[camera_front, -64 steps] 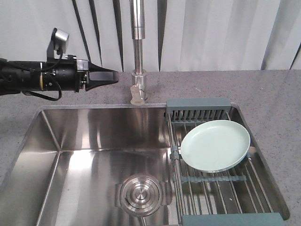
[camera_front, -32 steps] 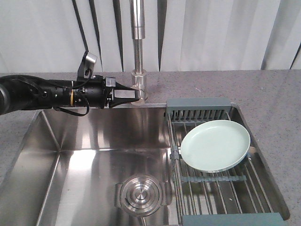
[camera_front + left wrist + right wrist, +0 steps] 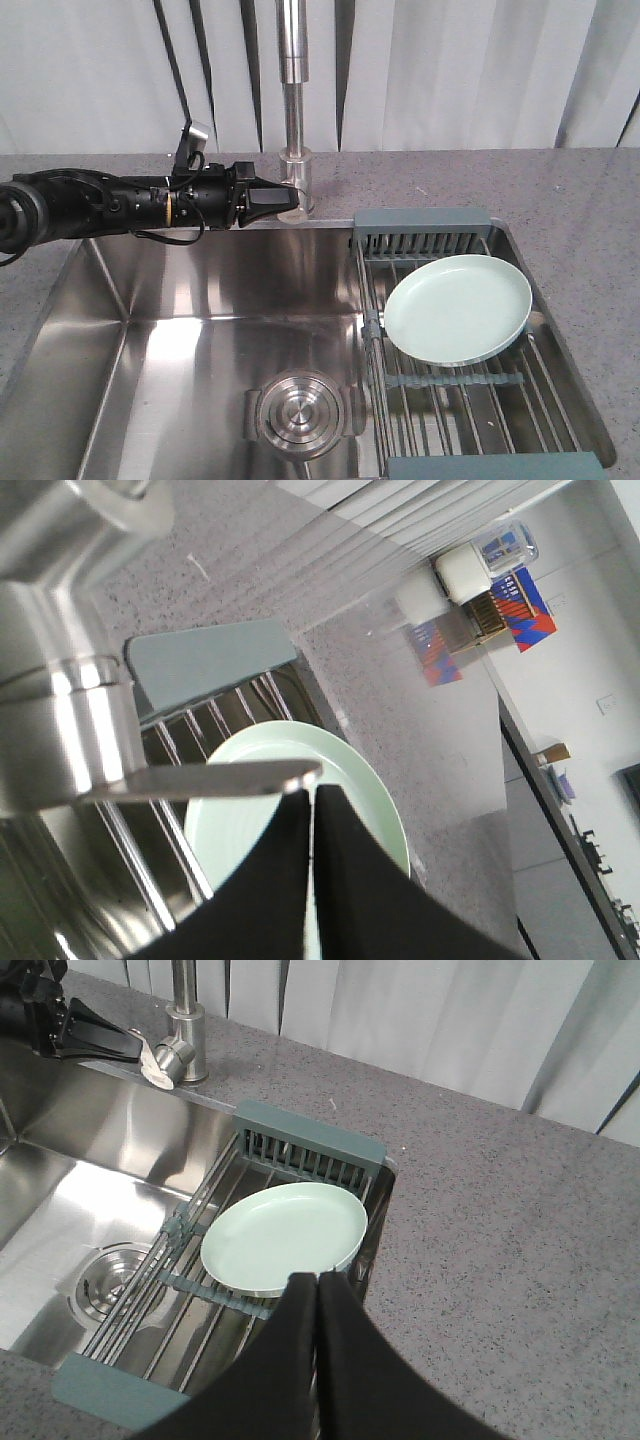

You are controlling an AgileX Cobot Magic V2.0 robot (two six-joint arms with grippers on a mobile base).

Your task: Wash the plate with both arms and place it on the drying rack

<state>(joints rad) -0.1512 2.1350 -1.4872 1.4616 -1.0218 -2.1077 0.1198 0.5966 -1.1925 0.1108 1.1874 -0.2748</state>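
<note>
The left gripper [image 3: 283, 201] had its jaws pressed together, tips touching the faucet lever [image 3: 291, 211] behind the sink [image 3: 200, 300]. The right gripper [image 3: 316, 1282], also closed and empty, hung well off to the side of the plate [image 3: 458, 308], which lay on the drying rack [image 3: 450, 385].

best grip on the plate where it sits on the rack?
Take the plate by its raised rim on the counter side, jaws coming from above. It lies nearly flat, face up on the drying rack rods, so only the rim offers an edge; the right gripper hovers off to that side, probably the easier approach.
</note>
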